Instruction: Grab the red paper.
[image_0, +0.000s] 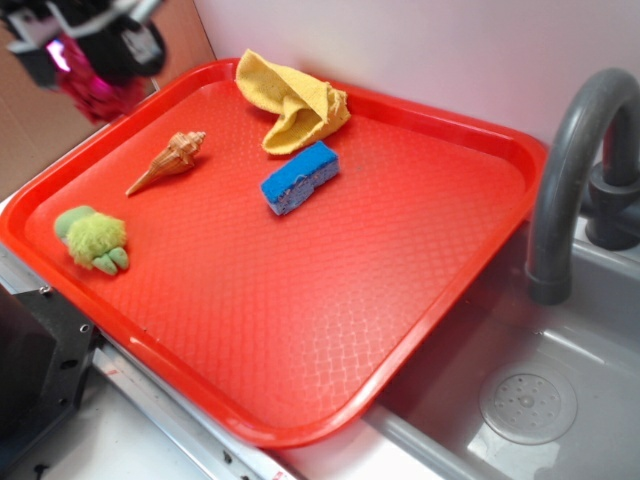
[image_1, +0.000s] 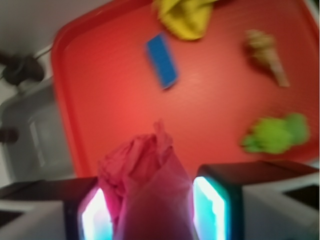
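White wall backs a red tray (image_0: 420, 300) set beside a grey sink (image_0: 560, 380). Far left and well above the tray, the tool (image_1: 150, 210) is clamped on the red paper (image_1: 142, 175), the crumpled ball pinched between both fingers; judged from that, the grab looks done. Below lie a green plush toy (image_0: 92, 238), a seashell (image_0: 168, 162), a blue sponge (image_0: 299, 177) and a yellow cloth (image_0: 290, 100), all apart from the tool. Nothing blocks it. Rightmost stands the faucet (image_0: 575, 170).

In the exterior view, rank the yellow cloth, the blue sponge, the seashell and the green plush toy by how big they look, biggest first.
1. Yellow cloth, clearly largest.
2. Blue sponge and seashell look about alike; too close to rank.
3. Green plush toy, similar again, though nearer the camera.
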